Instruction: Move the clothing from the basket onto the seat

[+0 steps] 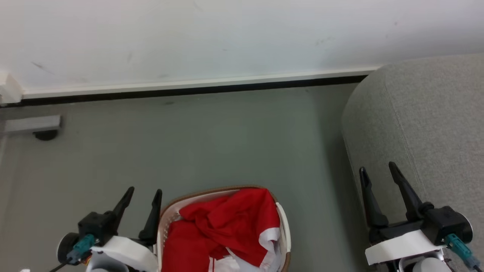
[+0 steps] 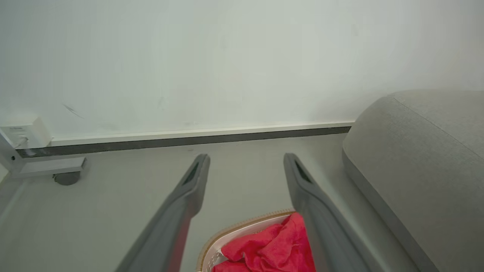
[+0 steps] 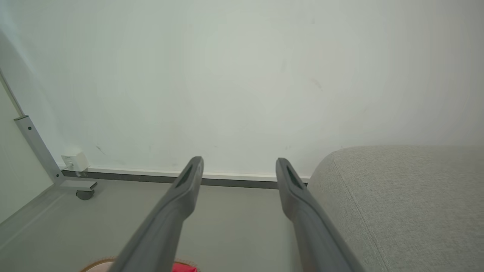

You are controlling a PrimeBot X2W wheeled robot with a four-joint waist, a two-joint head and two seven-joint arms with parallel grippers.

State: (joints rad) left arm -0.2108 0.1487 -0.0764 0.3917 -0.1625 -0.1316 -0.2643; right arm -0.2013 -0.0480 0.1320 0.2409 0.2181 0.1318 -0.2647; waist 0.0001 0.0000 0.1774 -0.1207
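**Both grippers spread and empty, clothing in the basket**

From my head camera, the basket (image 1: 286,227) stands on the floor (image 1: 227,139) at its near edge, well short of the skirting (image 1: 189,86) that runs along the floor's far edge under the white wall (image 1: 227,34). The clothing (image 1: 227,223) lies crumpled inside the basket, mostly red, with white panels showing toward the basket's near right side. A fold of red rises level with the tan rim at the far end. None of it is on the seat (image 1: 423,124), which takes up the floor's right side, its rounded corner near the skirting and its grey top bare where I can see it.

My left gripper (image 1: 145,189) hangs just beside the basket's left rim, fingers spread wide with nothing between them. Whether the inner finger touches the rim, I cannot tell. On the left wrist camera those fingers frame the far end of the basket and the red cloth below them.

My right gripper (image 1: 377,166) sits over the seat's near left edge, well apart from the basket, fingers likewise spread and empty.

At the floor's far left corner I see a grey metal foot on a dark caster (image 1: 45,134) and a small white box (image 1: 7,90) against the wall.
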